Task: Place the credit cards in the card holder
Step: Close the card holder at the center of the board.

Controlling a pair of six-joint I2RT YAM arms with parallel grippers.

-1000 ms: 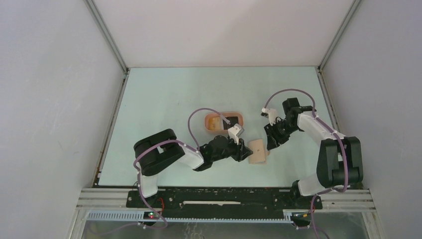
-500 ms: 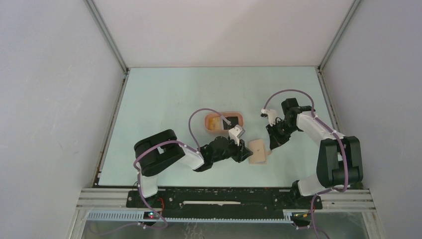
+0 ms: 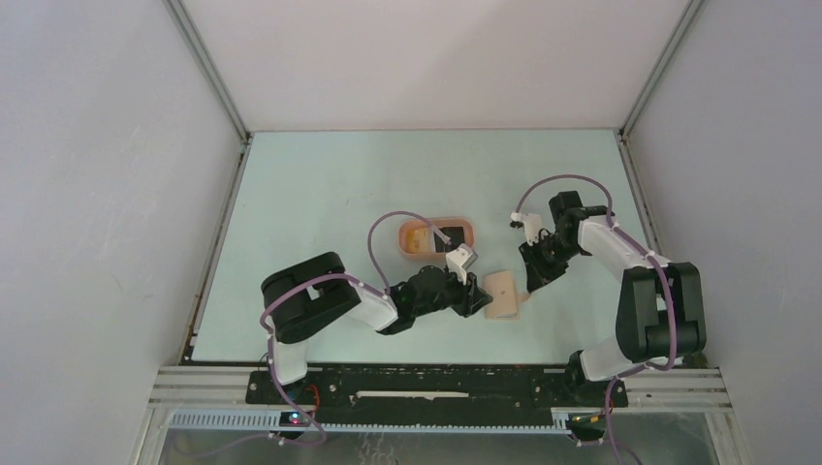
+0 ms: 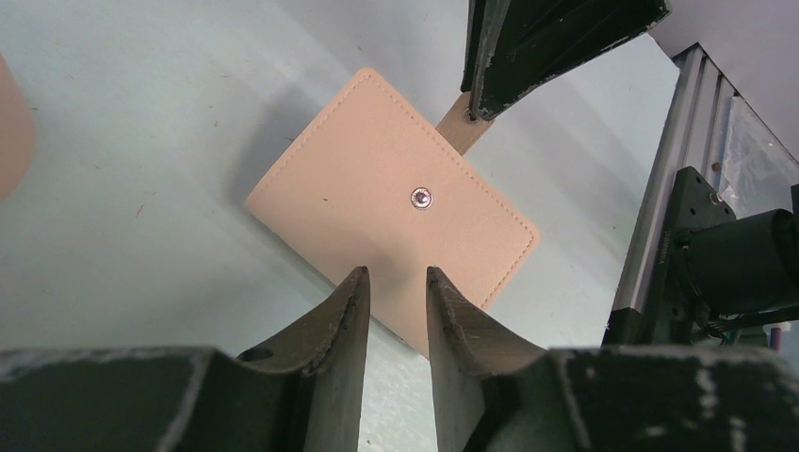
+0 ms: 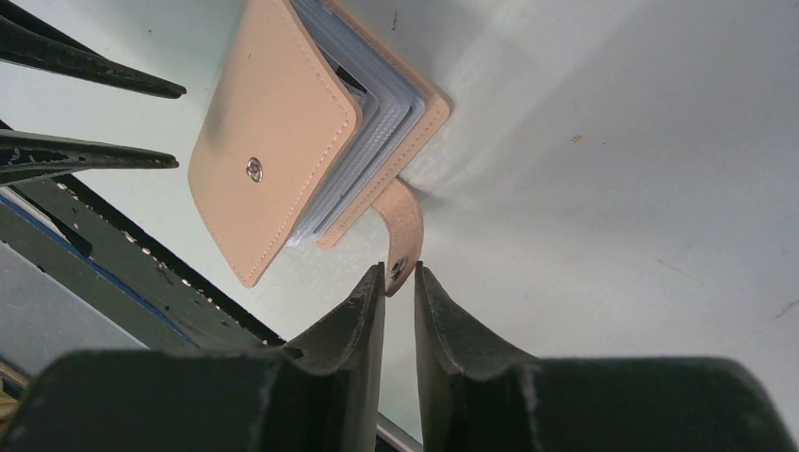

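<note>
The tan card holder (image 3: pixel 503 294) lies closed on the table between both grippers, its snap stud (image 4: pixel 422 197) facing up. Pale sleeve edges (image 5: pixel 372 104) show inside it. My left gripper (image 4: pixel 396 274) hovers open by a narrow gap over the holder's near edge, nothing between its fingers. My right gripper (image 5: pixel 400 270) is closing on the end of the holder's snap tab (image 5: pixel 403 226), which sticks out from the far side. Credit cards lie in the salmon tray (image 3: pixel 467 227): a yellow-orange one (image 3: pixel 416 236) and a black one (image 3: pixel 450 236).
The tray stands just behind the left gripper (image 3: pixel 478 295), and its edge (image 4: pixel 9 127) shows at the left of the left wrist view. The aluminium frame rail (image 4: pixel 674 160) runs along the table's near edge. White walls enclose the table.
The right gripper has barely moved beside the card holder. The left arm and the holder have stayed where they were.
</note>
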